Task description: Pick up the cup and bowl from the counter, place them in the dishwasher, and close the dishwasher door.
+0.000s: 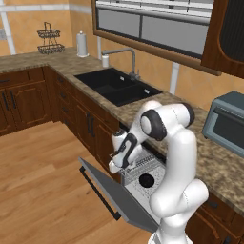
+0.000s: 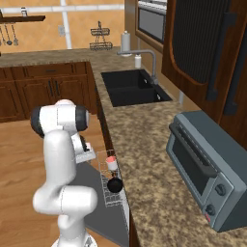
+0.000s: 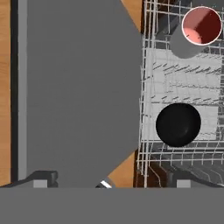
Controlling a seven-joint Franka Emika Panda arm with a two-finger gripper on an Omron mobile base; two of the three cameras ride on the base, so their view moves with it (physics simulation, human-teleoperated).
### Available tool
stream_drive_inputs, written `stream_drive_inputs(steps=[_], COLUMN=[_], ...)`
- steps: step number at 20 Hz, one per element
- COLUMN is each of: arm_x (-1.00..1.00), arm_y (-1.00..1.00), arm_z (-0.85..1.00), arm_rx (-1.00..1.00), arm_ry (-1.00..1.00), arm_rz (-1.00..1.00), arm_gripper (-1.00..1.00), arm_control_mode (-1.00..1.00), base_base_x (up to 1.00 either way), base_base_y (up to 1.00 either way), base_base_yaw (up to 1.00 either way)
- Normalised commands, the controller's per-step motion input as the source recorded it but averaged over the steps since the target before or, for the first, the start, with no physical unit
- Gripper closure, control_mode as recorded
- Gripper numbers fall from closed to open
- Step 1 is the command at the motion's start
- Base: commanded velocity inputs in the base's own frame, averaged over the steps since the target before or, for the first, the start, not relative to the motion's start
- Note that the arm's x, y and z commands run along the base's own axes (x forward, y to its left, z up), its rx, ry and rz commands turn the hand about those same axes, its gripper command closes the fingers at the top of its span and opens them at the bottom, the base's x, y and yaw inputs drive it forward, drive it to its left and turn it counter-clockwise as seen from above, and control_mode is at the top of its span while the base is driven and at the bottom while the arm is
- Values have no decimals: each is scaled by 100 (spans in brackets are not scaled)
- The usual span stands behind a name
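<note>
Black bowl (image 3: 178, 124) seated upright in the white wire rack (image 3: 148, 100), one in number, with open rack floor between it and the cup (image 3: 199, 28). One cup too, salmon-red inside, upright near the rack's far corner as seen from the hand; also seen in the right base view (image 2: 111, 163) just behind the bowl (image 2: 115, 185). Both dishes off the granite counter (image 2: 154, 159) and inside the dishwasher (image 1: 143, 174), rack drawn out over the partly open door.

Dishwasher door (image 3: 78, 87) standing partly open, sloping up toward its handle edge, one grey panel, its long black bar handle (image 1: 100, 193) along the outer edge, running parallel to the cabinet front. Gripper (image 3: 109, 183) poised above, looking straight down, finger tips spread wide with nothing between them. Bowl directly under one fingertip's side, door panel under the other.

Judged remaining: closing the door only. Handle edge lies away from the rack, on the floor side of the hand, so a reach outward and under that edge looks needed, then a lift along the hinge arc. Rack possibly in the way if not pushed in first.

One single arm, one toaster oven (image 2: 207, 169) well apart on the counter, one sink (image 1: 116, 86) further along.
</note>
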Motion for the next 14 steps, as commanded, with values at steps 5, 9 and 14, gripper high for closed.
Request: stream_drive_inputs(steps=[5, 9, 14], arm_x=[-45, -14, -26], arm_y=[0, 0, 26], arm_z=[100, 100, 97], arm_rx=[0, 0, 0], arm_ry=[0, 6, 16], arm_rz=[-7, -7, -9], arm_gripper=[-100, -100, -100], arm_control_mode=[-100, -100, -100], base_base_x=[0, 0, 0], base_base_y=[0, 0, 0], base_base_yaw=[0, 0, 0])
